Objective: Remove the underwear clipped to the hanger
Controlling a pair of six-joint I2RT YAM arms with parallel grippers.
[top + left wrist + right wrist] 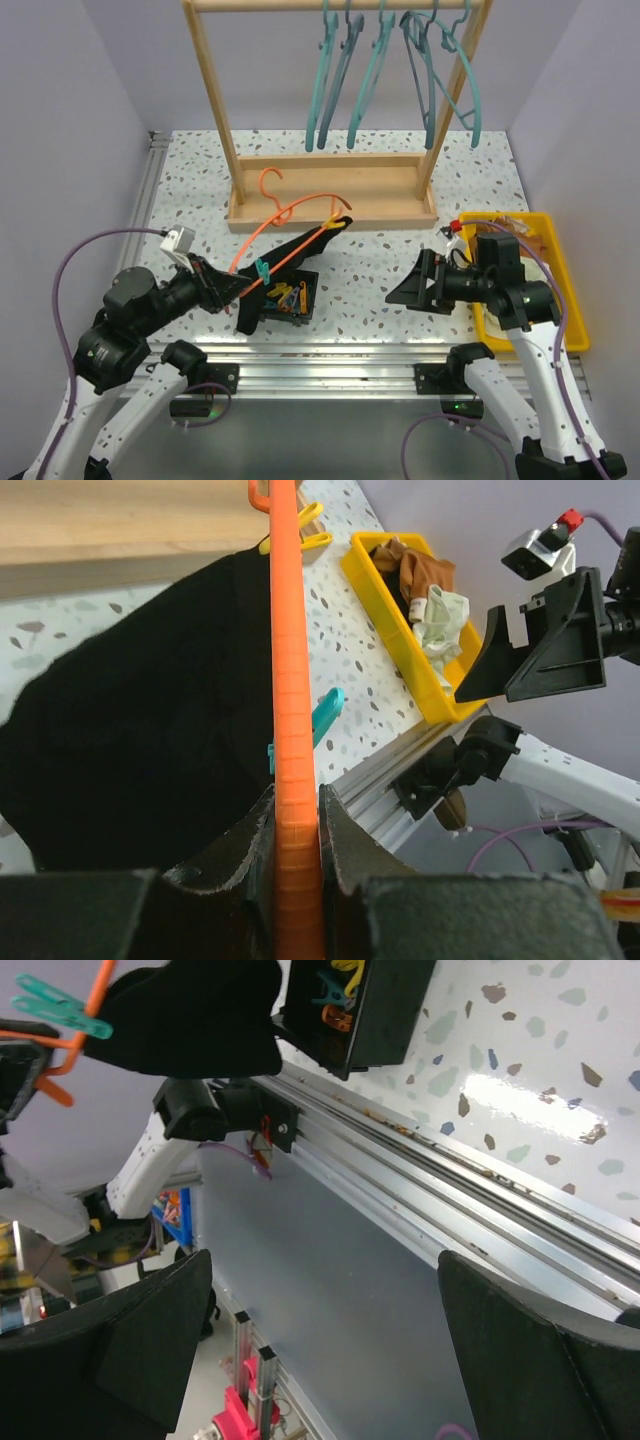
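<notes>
An orange hanger (285,215) slants over the table, and my left gripper (232,287) is shut on its bar (285,680). The black underwear (290,262) hangs from that bar, held by a teal clip (262,270) low down and a yellow clip (335,220) at the upper end. In the left wrist view the black cloth (130,710) fills the left side. A pale cream underwear piece (438,620) lies in the yellow bin (388,628) beside brown cloth (420,570). My right gripper (400,290) hovers open and empty just left of the bin, its fingers (150,1330) spread wide.
A small black box (290,297) of coloured clips sits under the hanging black cloth. A wooden rack (330,190) with several teal hangers (380,70) stands at the back. The yellow bin (570,290) is at the right edge. An aluminium rail (450,1210) runs along the table's near edge.
</notes>
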